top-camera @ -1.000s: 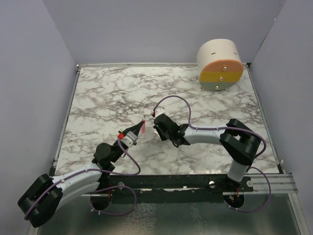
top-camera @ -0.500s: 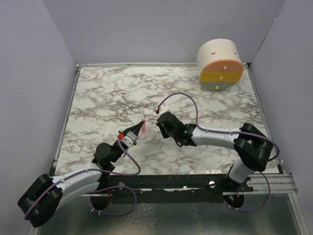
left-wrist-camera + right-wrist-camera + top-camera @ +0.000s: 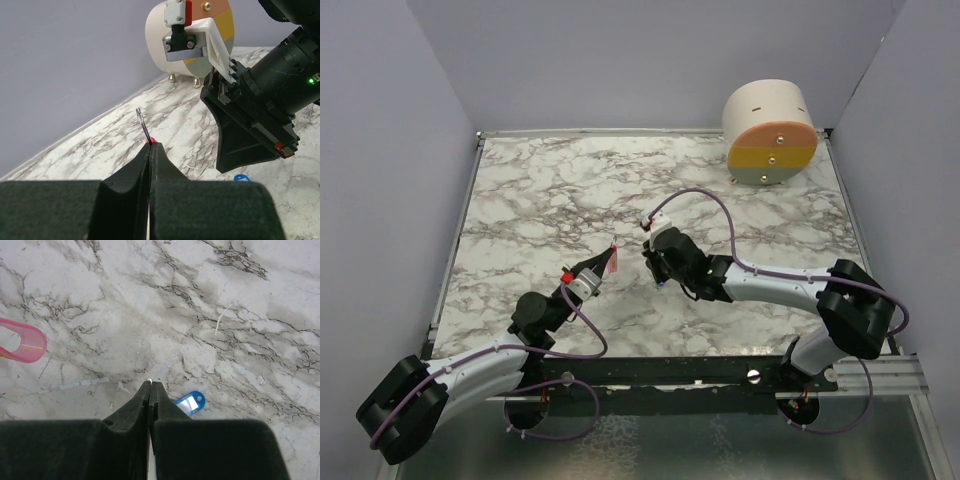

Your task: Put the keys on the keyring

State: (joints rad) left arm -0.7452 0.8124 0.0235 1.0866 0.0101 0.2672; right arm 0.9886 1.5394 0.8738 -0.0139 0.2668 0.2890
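Left hand [image 3: 151, 149] clamped on the keyring [image 3: 142, 124]; right hand [image 3: 150, 385] closed; key [image 3: 190, 402] on the desk [image 3: 540, 190].
Ring wire stands edge-on above the left fingertips, centre of the left wrist frame. Its pink tag [image 3: 25, 342] shows at the left edge of the right wrist frame. The blue key head lies just right of the right fingertips, lower centre, partly hidden by a finger; those fingers are pressed together.

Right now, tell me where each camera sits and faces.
Top: above and behind the robot, looking down on the table; left gripper and right gripper show.
Left wrist: looks forward along its shut fingers, past the keyring, at the right gripper.
Right wrist: looks down over its shut fingers at the table.
Both wrist views share the key.
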